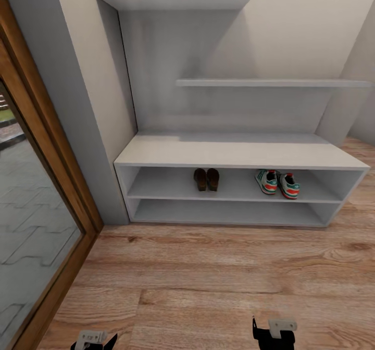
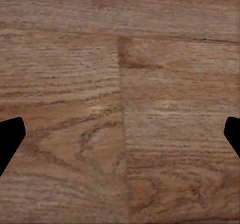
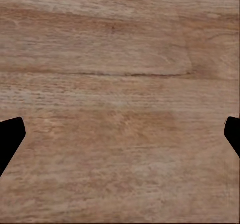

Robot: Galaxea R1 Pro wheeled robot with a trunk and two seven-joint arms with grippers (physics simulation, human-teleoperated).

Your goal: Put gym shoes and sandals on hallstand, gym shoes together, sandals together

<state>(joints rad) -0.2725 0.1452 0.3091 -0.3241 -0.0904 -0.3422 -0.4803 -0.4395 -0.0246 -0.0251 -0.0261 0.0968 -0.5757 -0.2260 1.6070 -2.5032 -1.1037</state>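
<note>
The corridor floor (image 1: pixel 224 282) spreads out in light brown wood planks, its grain plain in both wrist views. Against the wall stands the shoe rack (image 1: pixel 234 152), a light grey unit with a long low bench surface, two open tiers beneath it and two staggered wall shelves above; the upper shelf runs close to the top edge of the head view. To the left, a wood-framed glass door (image 1: pixel 36 214) is cut off by the picture's edge.

On the upper tier sit the two sandals (image 1: pixel 207 179), dark brown, side by side and touching or nearly so, left of the middle. Further right on the same tier, well apart from them, the two gym shoes (image 1: pixel 277 183) sit next to each other, white with green and red-orange marks. The bench's front edge hides their far ends.

At the bottom edge of the head view, the left gripper (image 1: pixel 95 341) and the right gripper (image 1: pixel 274 333) are mostly cut off. In the wrist views each gripper's dark fingertips (image 2: pixel 10 136) (image 3: pixel 10 136) sit at opposite edges, spread wide, with nothing between them but floor.
</note>
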